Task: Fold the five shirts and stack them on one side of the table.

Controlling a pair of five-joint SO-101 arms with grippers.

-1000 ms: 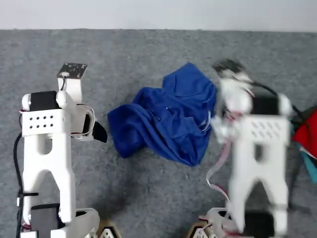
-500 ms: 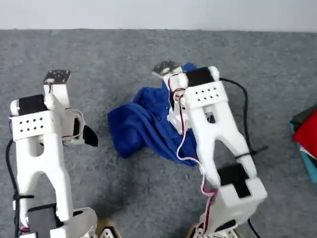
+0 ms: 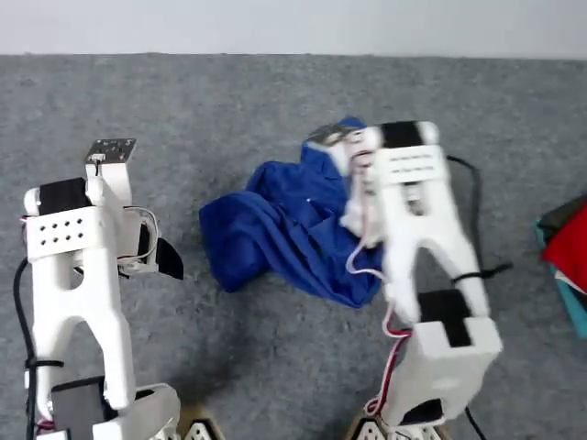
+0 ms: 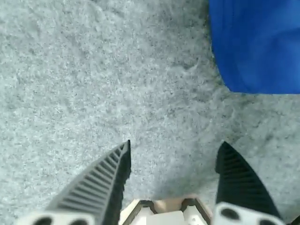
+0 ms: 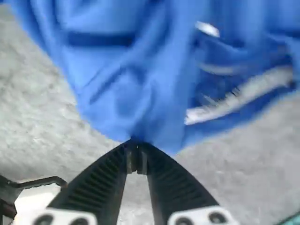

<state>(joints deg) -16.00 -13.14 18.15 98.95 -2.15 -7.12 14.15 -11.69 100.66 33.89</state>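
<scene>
A crumpled blue shirt (image 3: 275, 229) lies in a heap at the middle of the grey table. My right arm (image 3: 413, 183) stands over the heap's right part. In the right wrist view my right gripper (image 5: 137, 147) is shut above the blue shirt (image 5: 140, 84), which lies on the carpet. My left gripper (image 3: 165, 257) is open just left of the heap, apart from it. In the left wrist view the left gripper (image 4: 175, 145) holds nothing, and the shirt's edge (image 4: 253, 42) lies a short way ahead.
At the right edge of the table lie other garments: a red one (image 3: 564, 243) over a teal one (image 3: 575, 307), with a dark one (image 3: 559, 215) behind. Bare grey carpet (image 3: 183, 110) stretches behind and in front of the heap.
My right arm has swung in from the right side to above the blue shirt and closed. The left arm has shifted slightly to the left.
</scene>
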